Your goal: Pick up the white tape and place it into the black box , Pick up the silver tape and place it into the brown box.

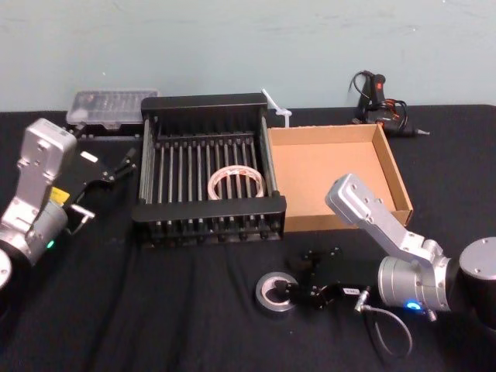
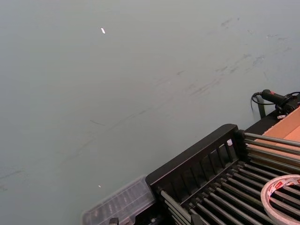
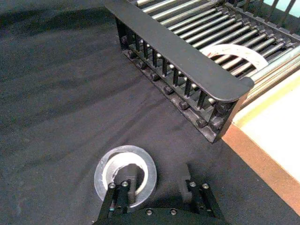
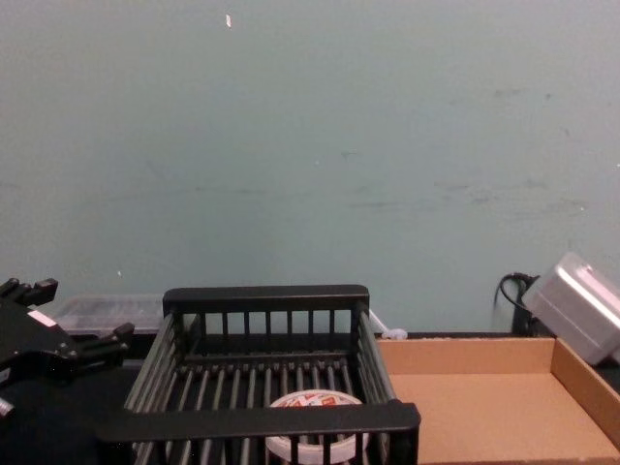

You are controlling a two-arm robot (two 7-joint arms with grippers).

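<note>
Head view: the black box stands at the middle of the dark tabletop, and everything else is placed from it here. The white tape lies flat on its slatted bottom, toward the near right corner. The brown box sits touching the black box's right side. In front of the black box's near right corner lies the silver tape, flat on the cloth. The right tool is down at that roll with its fingers spread, one finger over the hollow core and the other outside the rim (no pinch on the roll is visible). To the left of the black box the left tool hangs with its fingers spread, holding nothing. A clear plastic case lies behind the black box's far left corner, and a black glue gun lies beyond the brown box.

Left wrist view: the black box's far wall and bars show, with an arc of the white tape on the bars.

Right wrist view: one finger of the right tool stands inside the silver tape, the other just beside it on the cloth, in front of the black box's near rim.

Chest view: the white tape rests inside the black box; the brown box adjoins it on the right.
</note>
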